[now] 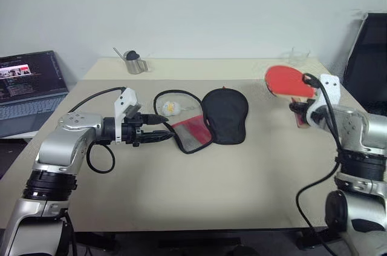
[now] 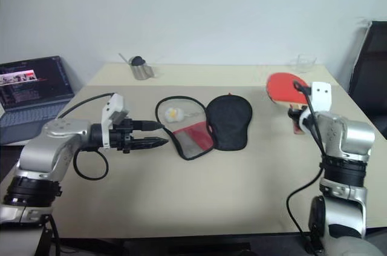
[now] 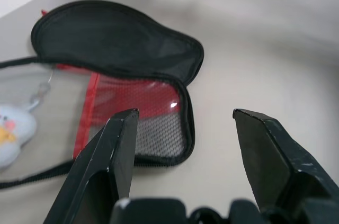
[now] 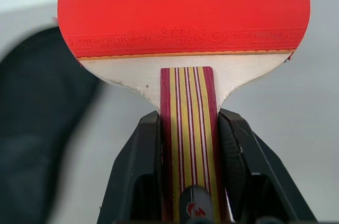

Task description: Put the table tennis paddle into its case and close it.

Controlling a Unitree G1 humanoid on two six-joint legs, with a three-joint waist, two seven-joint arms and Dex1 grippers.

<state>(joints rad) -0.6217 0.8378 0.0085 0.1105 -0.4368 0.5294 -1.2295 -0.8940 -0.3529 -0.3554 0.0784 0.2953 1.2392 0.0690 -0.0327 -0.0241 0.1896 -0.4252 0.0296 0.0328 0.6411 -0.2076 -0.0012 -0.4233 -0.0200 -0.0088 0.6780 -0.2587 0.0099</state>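
The case [image 1: 225, 115] lies unzipped and spread flat in the middle of the table, its black half on the right and its red mesh half [image 1: 192, 134] on the left. My left gripper [image 1: 162, 137] hovers open just left of the red half, pointing at it, with nothing between its fingers [image 3: 114, 144]. At the table's right side the table tennis paddle [image 1: 289, 80] is held up off the table, red blade pointing away from me. My right gripper [image 4: 188, 123] is shut on its striped wooden handle [image 4: 186, 128].
A small white and yellow plush charm [image 1: 169, 108] lies within the left half of the case. A metal cup [image 1: 135, 62] and a clear container [image 1: 297, 56] stand at the back. A laptop [image 1: 30, 89] sits off the left edge, a black chair [image 1: 369, 62] at the right.
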